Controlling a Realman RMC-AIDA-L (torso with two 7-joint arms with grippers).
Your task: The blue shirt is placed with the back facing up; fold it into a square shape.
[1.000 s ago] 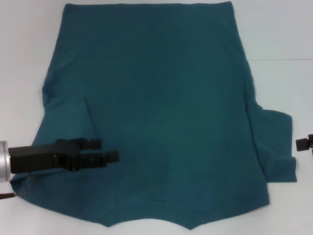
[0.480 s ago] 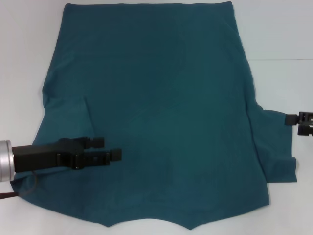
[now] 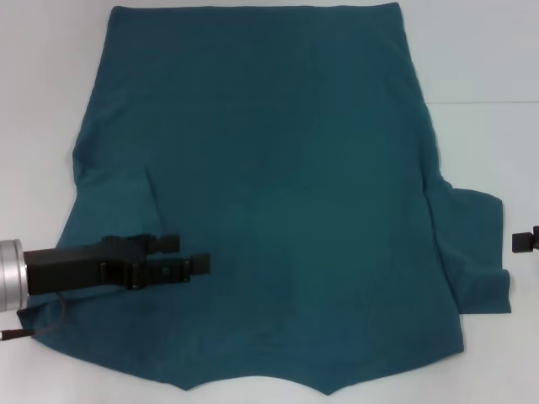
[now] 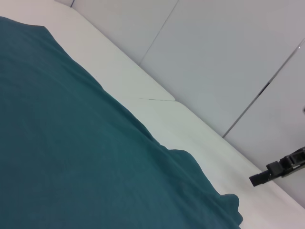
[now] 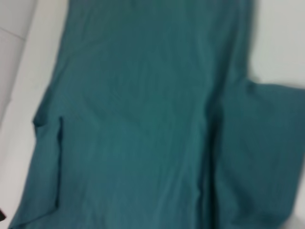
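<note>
head view: the blue shirt [image 3: 269, 194] lies spread back-up on a white table [image 3: 480, 67], filling most of the scene. its right sleeve sticks out flat toward the right edge, while the left sleeve looks already turned in over the body, leaving a short crease near the left side. the left gripper [image 3: 187, 255] reaches in from the near left, over the shirt's near-left part, its two fingers pointing right with a gap between them and no cloth held. only a dark tip of the right gripper [image 3: 524, 241] shows at the right edge, just off the right sleeve; i cannot tell how its jaws stand.

left wrist view: teal fabric fills the near side, with bare table beyond and the other arm's gripper far off past the sleeve edge.

right wrist view: part of the shirt from the right, sleeve nearest, blurred.

judgement: the fold is at an early stage. the next move likely calls for the right gripper to pinch the right sleeve and carry it inward.
</note>
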